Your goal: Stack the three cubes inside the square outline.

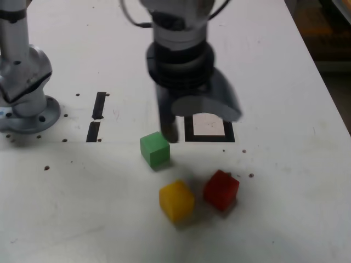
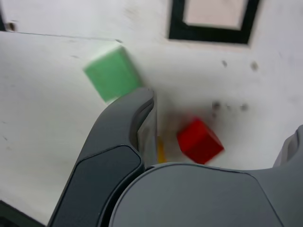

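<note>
In the exterior view, the green cube (image 1: pixel 155 149), the yellow cube (image 1: pixel 176 201) and the red cube (image 1: pixel 221 190) are matte and plain, separate on the white, spotted table (image 1: pixel 296 181), outside the black square outline (image 1: pixel 228 131). The blurred gripper (image 1: pixel 200 123) is above the table.

In the wrist view, its smooth grey fingers (image 2: pixel 147 123) are wide apart. The red cube looks sharp-edged; only a yellow sliver shows.

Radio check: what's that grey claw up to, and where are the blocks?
Grey gripper open, above table, nothing held. Green, yellow, red cubes outside black square outline. Nothing inside outline.
</note>
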`<move>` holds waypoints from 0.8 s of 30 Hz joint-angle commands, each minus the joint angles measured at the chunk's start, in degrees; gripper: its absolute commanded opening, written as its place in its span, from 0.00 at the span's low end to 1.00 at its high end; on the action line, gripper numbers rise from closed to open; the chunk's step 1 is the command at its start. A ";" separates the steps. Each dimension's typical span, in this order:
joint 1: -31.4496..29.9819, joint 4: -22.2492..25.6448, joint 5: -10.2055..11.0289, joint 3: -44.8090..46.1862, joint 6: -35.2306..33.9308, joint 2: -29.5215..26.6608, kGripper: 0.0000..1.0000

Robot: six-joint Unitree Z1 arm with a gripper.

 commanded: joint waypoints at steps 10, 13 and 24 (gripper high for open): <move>-1.68 6.66 -0.63 -12.82 33.48 9.97 0.93; -2.55 6.49 -0.33 -11.70 35.58 10.88 0.93; -3.12 1.58 0.51 -6.03 38.03 12.27 0.92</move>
